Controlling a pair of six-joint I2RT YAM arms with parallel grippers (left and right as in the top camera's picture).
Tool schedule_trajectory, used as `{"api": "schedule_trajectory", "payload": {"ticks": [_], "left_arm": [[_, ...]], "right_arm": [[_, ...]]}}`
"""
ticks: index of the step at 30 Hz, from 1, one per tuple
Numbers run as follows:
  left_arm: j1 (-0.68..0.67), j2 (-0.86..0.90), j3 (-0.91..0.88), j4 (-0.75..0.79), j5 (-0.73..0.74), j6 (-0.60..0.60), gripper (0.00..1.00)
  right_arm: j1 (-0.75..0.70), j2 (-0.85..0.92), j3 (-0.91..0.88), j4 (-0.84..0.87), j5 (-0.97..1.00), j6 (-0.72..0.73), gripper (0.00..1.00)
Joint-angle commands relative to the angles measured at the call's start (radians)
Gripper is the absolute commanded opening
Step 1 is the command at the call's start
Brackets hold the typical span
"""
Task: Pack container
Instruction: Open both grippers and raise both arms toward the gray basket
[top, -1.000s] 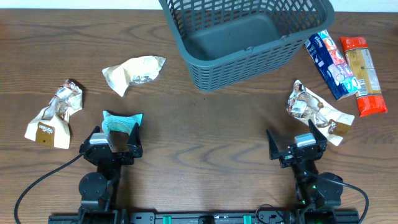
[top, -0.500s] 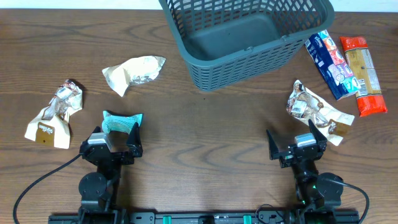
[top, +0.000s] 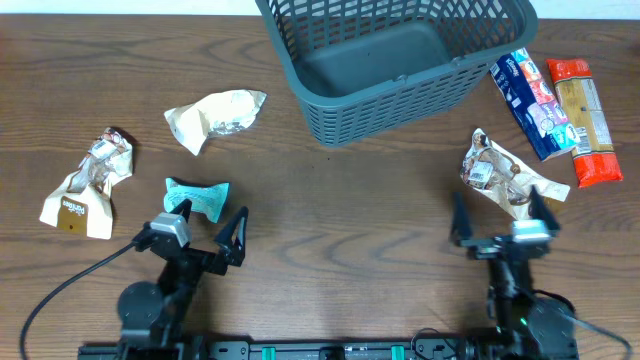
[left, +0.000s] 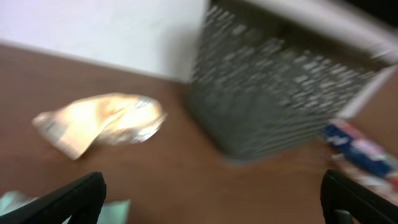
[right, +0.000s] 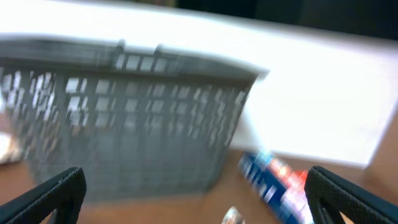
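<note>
The dark grey-teal slotted container (top: 330, 115) stands at the back centre of the table and holds nothing; it also shows blurred in the left wrist view (left: 280, 93) and the right wrist view (right: 124, 118). My left gripper (top: 205, 230) is open and empty at the front left, just in front of a teal packet (top: 195, 195). My right gripper (top: 503, 222) is open and empty at the front right, in front of a crumpled silver-tan packet (top: 505, 172). A cream crumpled packet (top: 215, 115) lies left of the container and shows in the left wrist view (left: 102, 121).
A tan crumpled packet (top: 85, 185) lies at the far left. A blue packet (top: 530, 90) and a red-orange packet (top: 583, 120) lie right of the container; the blue one shows in the right wrist view (right: 267, 180). Cables run along the front edge.
Both arms have lifted and swung forward. The left gripper has shifted right, uncovering the teal packet. The right gripper has moved right, towards the silver-tan packet. Both wrist views are motion-blurred.
</note>
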Motion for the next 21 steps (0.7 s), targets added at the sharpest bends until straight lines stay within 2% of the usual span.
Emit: {"api": "schedule_trajectory", "payload": {"ticks": [1, 7, 9, 11, 17, 21], "left_arm": [[-0.004, 0.002, 0.129, 0.013, 0.173, -0.088, 0.99], [-0.004, 0.002, 0.17, 0.012, 0.364, -0.232, 0.99], [-0.004, 0.002, 0.17, 0.013, 0.386, -0.307, 0.99], [-0.003, 0.002, 0.17, 0.019, 0.384, -0.384, 0.99], [-0.004, 0.011, 0.177, 0.079, 0.386, -0.388, 0.99], [-0.004, 0.102, 0.278, 0.126, 0.386, -0.296, 0.99]], "right_arm": [[0.015, 0.016, 0.133, 0.005, 0.039, 0.033, 0.99], [0.015, 0.043, 0.28, -0.101, -0.358, 0.132, 0.99], [0.015, 0.043, 0.29, -0.133, -0.514, 0.132, 0.99], [0.015, 0.043, 0.29, -0.147, -0.589, 0.132, 0.99], [0.015, 0.062, 0.323, -0.089, -0.528, 0.154, 0.99], [0.015, 0.142, 0.447, -0.143, -0.395, 0.109, 0.99]]}}
